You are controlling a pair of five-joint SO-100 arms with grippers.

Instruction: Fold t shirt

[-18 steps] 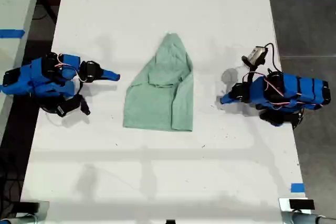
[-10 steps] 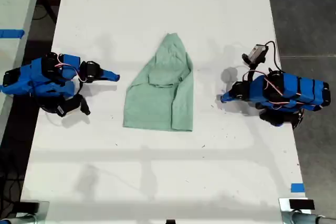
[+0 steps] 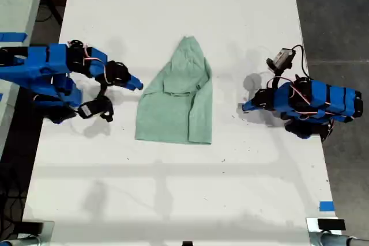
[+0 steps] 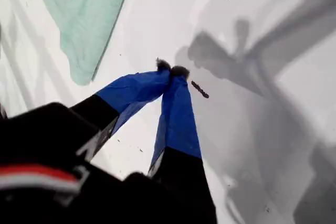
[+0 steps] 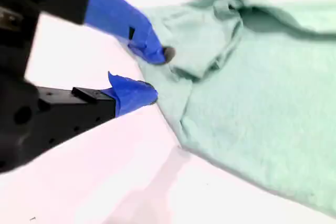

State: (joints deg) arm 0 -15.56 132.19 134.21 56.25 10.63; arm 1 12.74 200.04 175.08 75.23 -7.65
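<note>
1. Mint-green and wrinkly, the shirt (image 3: 176, 99) is laid flat on the white table (image 3: 173, 188). It's seen tapering to a rounded point at the end toward the exterior view's top, with a straight hem at the opposite end.
2. A sleeve-like flap is folded in over the shirt's middle, so one layer is stacked on another there.
3. My second gripper (image 3: 138, 83) is found right at the shirt's edge, on the side toward the exterior view's left. In the second wrist view its jaws (image 5: 159, 73) are spread apart. One blue tip sits over the bunched fabric (image 5: 252, 93) and the other is above the bare table just beside the edge. Nothing is pinched between them.
4. My first gripper (image 3: 245, 106) is parked well apart from the shirt, on its other side. Its jaws (image 4: 170, 68) are pressed together at the tips with nothing between them, and only a corner of the shirt (image 4: 79, 14) is caught in its wrist view.
</note>
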